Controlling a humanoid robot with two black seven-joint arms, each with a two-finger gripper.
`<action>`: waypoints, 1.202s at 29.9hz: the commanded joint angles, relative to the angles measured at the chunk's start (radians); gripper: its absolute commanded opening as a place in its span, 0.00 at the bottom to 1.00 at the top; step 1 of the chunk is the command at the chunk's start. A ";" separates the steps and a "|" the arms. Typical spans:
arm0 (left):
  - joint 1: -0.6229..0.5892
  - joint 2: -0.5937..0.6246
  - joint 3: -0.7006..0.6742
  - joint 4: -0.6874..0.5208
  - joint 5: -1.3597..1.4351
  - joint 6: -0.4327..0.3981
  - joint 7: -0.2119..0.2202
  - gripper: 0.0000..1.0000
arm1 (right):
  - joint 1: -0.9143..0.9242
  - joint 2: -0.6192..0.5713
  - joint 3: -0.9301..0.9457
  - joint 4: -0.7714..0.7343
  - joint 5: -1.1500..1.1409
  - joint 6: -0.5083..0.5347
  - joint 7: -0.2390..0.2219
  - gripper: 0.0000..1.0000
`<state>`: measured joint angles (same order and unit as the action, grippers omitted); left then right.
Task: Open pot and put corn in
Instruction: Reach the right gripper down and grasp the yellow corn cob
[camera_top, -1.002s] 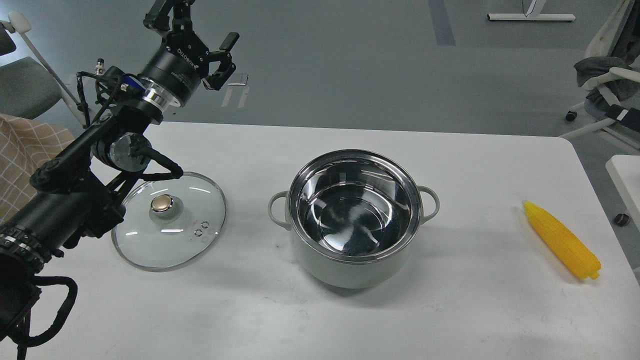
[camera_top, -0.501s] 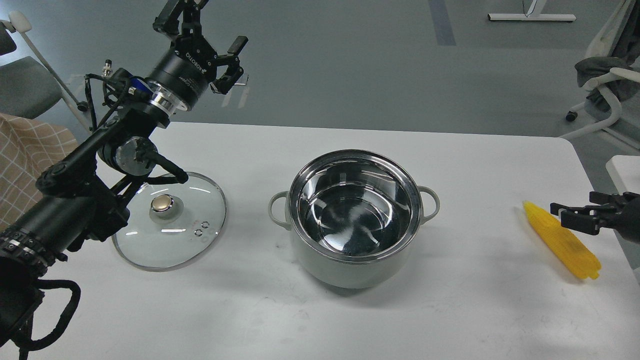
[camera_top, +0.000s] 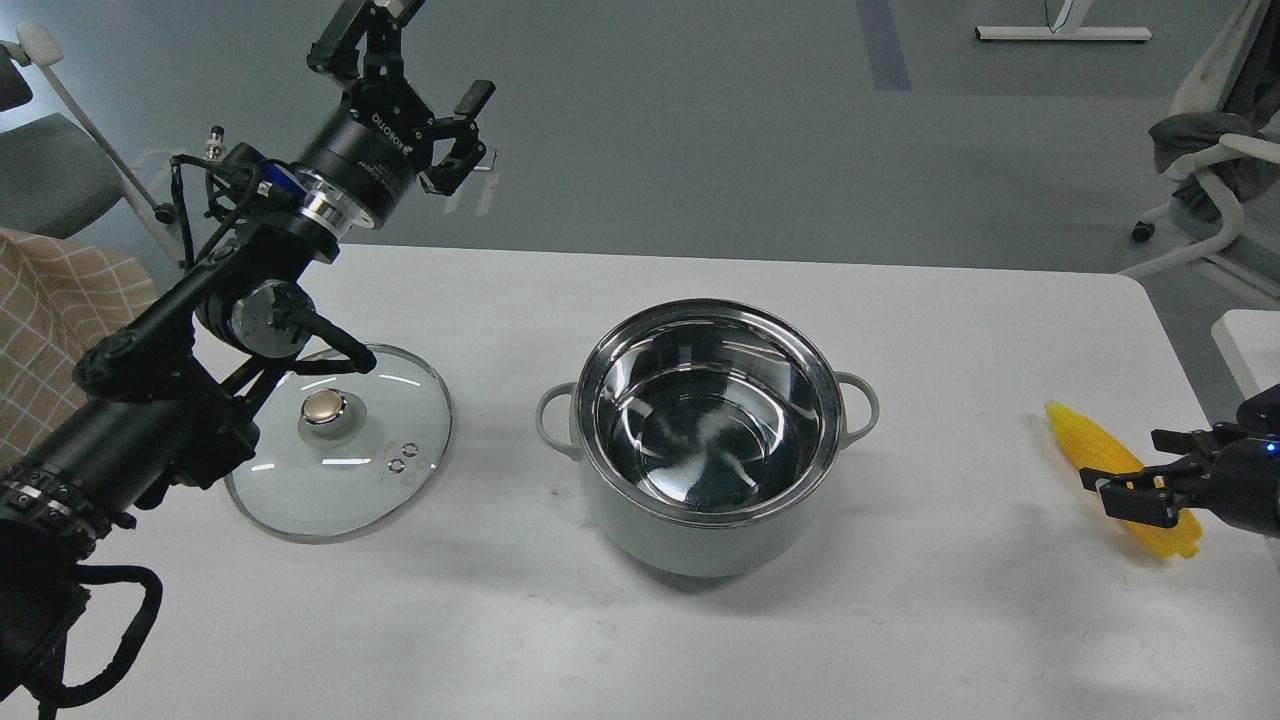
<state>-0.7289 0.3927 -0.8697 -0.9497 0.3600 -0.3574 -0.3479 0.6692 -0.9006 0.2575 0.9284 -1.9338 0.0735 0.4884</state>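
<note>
White table, grey floor behind. Pot open, empty; lid parked below our raised left gripper, fingers wide, holding nothing. Right gripper spread over corn, not yet gripped. Left: grasp, carry to pot well left of it, drop.

- One round pale grey-green pot with a shiny steel interior, uncovered, at the centre of the table.
- Two small loop handles on that pot, one at its 9 o'clock and one at its 3 o'clock side.
- One round clear glass lid with a single gold knob, lying at 9 o'clock from the pot.
- One bright yellow ribbed corn cob, at 3 o'clock from the pot, near the table's edge.
- One white rounded-corner table.
- Two black two-finger grippers: the left gripper at 11 o'clock, the right gripper at 3 o'clock.
</note>
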 joint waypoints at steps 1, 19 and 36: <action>0.000 -0.008 0.000 0.000 0.000 0.000 0.000 0.97 | -0.003 0.000 -0.003 -0.005 -0.004 0.000 0.000 1.00; 0.000 -0.005 -0.002 -0.001 0.000 0.000 0.000 0.97 | -0.005 0.048 -0.007 -0.072 -0.001 -0.009 0.000 0.90; 0.000 -0.005 -0.002 -0.001 0.000 0.000 0.000 0.97 | -0.014 0.037 -0.007 -0.039 0.001 -0.006 0.000 0.07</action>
<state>-0.7286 0.3882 -0.8720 -0.9511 0.3599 -0.3578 -0.3482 0.6505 -0.8582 0.2484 0.8703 -1.9337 0.0674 0.4884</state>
